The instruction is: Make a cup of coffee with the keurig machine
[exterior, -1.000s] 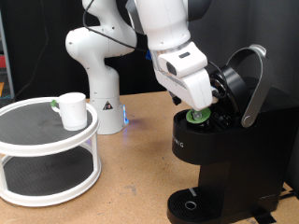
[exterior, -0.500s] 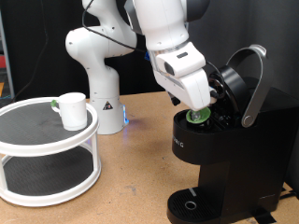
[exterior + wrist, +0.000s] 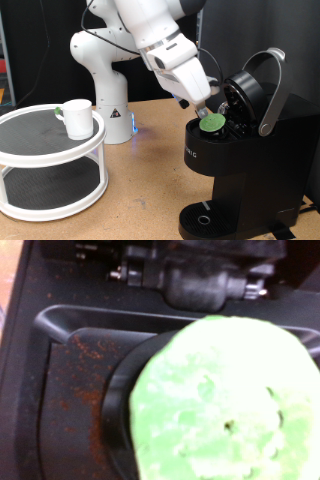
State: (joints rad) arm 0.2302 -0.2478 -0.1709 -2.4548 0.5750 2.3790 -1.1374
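Green-lidded pod point(image 3: 211, 125) sits in our keurig machine point(image 3: 240, 160); hand point(image 3: 205, 105) state unclear; closing could jam a tilted pod.

A white two-tier round stand point(image 3: 40, 170) occupies the lower left of the exterior view. Its upper shelf has a dark mesh-like top inside a white rim, and white posts join it to a lower shelf of the same kind. The stand rests on a brown wooden surface point(image 3: 140, 190) that runs across the lower half of the frame. A small blue light point(image 3: 136, 126) glows just above that surface, near the middle of the picture. Behind everything, at the upper left and upper right, hangs a dark backdrop point(image 3: 35, 50). At the left edge, a strip of orange-red point(image 3: 4, 95) shows beside the stand.
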